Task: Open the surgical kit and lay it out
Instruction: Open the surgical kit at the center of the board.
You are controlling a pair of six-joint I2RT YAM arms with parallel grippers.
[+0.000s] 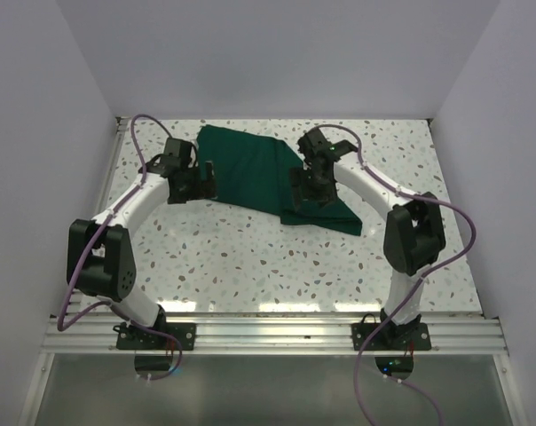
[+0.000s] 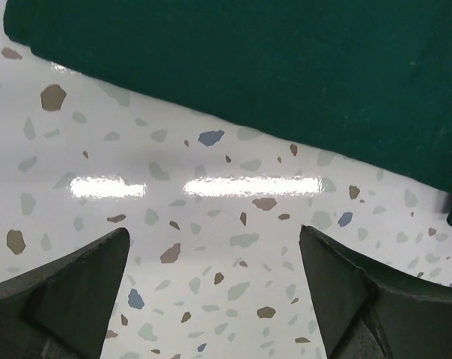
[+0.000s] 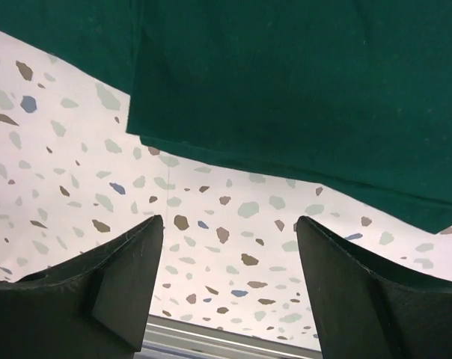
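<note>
Black fingers [image 3: 99, 292] first, since they fill the bottom of my right-wrist view. My right pincer [image 3: 227, 224] has its jaws spread apart with nothing between them, just speckled table [image 3: 69, 149] showing through the gap. The dark green cloth wrap [image 3: 286, 90] sits just ahead of the tips, with a folded edge and a corner pointing back at me. As far as I can tell it's not touching the fingers.

Same deal with my left pincer [image 2: 215, 232]: jaws wide and empty over bare table, the wrap's long edge just ahead of it.

From overhead the wrap lies between my two pincers and looks only partly opened, with a layer doubled over on the right pincer's side. None of the kit's contents are showing, so my guess is they're under the cloth.

So I'd call this the unfolding step, early to middle, with both pincers between grabs. Next move is probably going for that loose corner ahead of the right pincer. That means coming in low, pinching only the top layer, then drawing it outward away from the bundle. The main worry is catching two layers or dragging the whole thing along.
</note>
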